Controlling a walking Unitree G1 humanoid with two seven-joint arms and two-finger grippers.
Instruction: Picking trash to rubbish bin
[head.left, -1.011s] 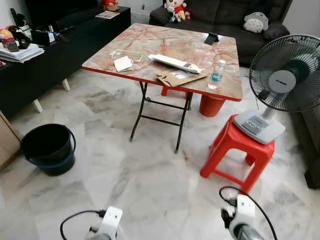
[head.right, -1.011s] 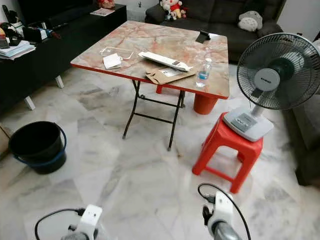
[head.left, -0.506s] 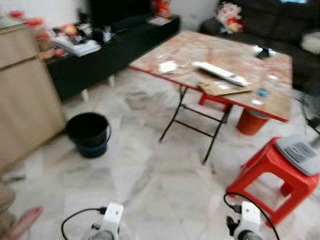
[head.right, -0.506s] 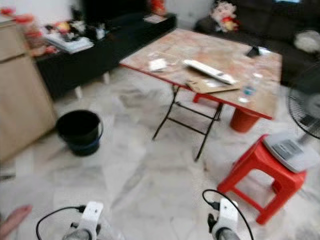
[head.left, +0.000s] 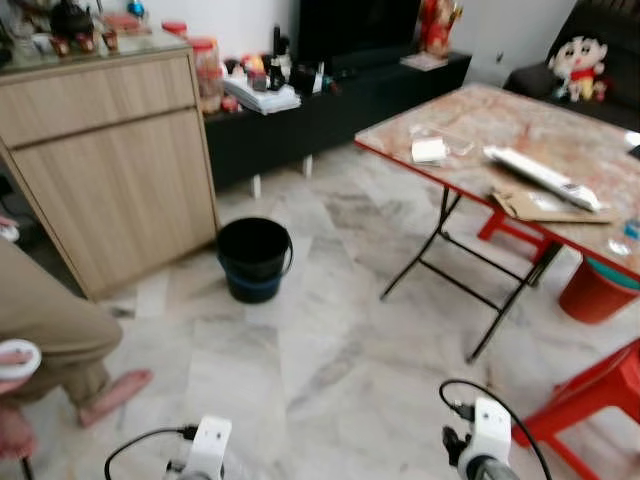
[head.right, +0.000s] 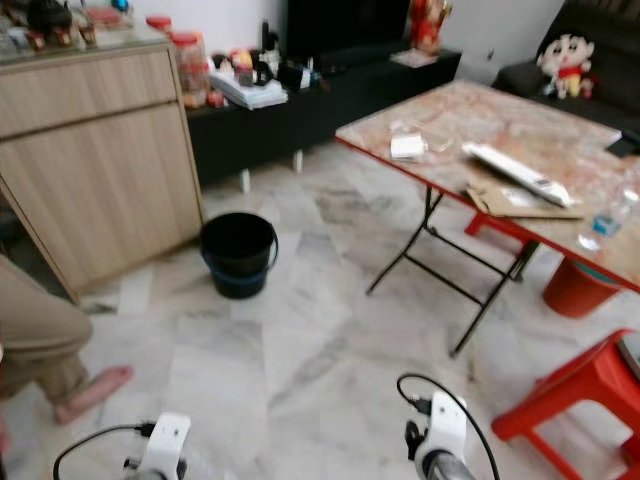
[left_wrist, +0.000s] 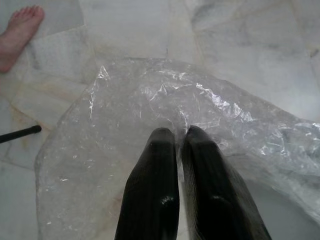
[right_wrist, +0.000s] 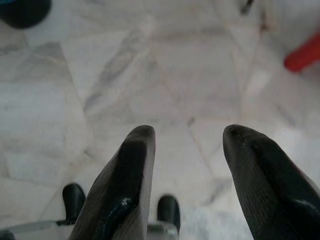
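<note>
In the left wrist view my left gripper (left_wrist: 180, 135) is shut on a crumpled clear plastic bag (left_wrist: 115, 135) that hangs above the marble floor. My right gripper (right_wrist: 189, 137) is open over bare floor, nothing between its fingers. Both wrists show at the bottom of the eye views, left wrist (head.left: 207, 450) and right wrist (head.left: 480, 445). A black bucket with a blue rim (head.left: 254, 258) stands on the floor ahead and to the left, beside a wooden cabinet (head.left: 110, 150).
A folding marble-top table (head.left: 500, 120) on the right carries a white card (head.left: 430, 150), a long white packet (head.left: 540, 175), flat cardboard (head.left: 540, 205) and a water bottle (head.right: 605, 222). Red stools (head.left: 600, 385) stand lower right. A seated person's leg and bare foot (head.left: 110, 390) are on the left.
The camera has swung left: the table and the bucket slid to the right, the fan left the view, and the cabinet and the person's leg came in.
</note>
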